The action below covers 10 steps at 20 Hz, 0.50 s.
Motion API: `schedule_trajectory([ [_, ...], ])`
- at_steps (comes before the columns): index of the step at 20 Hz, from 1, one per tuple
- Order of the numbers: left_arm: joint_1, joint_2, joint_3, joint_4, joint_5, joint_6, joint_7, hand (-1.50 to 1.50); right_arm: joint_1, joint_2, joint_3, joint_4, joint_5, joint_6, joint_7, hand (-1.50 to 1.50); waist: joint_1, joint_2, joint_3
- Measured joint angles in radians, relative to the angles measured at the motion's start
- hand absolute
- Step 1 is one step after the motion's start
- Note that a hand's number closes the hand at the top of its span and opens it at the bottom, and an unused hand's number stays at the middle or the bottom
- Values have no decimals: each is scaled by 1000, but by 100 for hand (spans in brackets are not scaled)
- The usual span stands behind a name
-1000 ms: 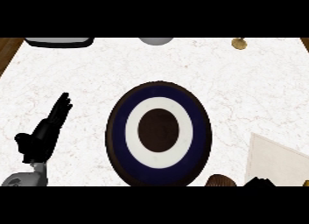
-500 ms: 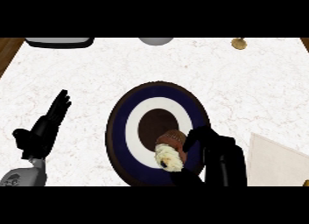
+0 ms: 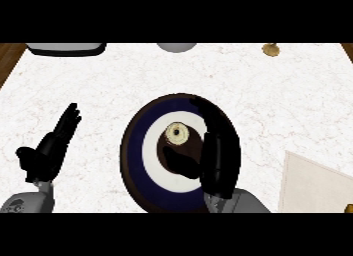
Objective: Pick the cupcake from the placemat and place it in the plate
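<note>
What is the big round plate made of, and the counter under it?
The plate looks like glazed ceramic: smooth dark blue, white and dark brown rings. The counter looks like polished marble or stone, white with faint reddish veins. Neither can be told for sure.

black l hand (image 3: 47,150), black r hand (image 3: 217,155), slim fingers, grey forearms
</note>
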<state>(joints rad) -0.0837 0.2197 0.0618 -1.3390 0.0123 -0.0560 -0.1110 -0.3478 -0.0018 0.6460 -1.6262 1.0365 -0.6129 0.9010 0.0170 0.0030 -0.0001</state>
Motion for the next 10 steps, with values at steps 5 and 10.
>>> schedule_trajectory([
  [5,-1,-4,6,11,-1,1,-8,0,-10,-1,-22,1,-66,-153,-37,-150,-7,-1,1],
  [10,18,-3,11,6,5,-8,-13,0,93,-10,-43,-100,-176,-295,-147,-150,-14,-2,2],
])
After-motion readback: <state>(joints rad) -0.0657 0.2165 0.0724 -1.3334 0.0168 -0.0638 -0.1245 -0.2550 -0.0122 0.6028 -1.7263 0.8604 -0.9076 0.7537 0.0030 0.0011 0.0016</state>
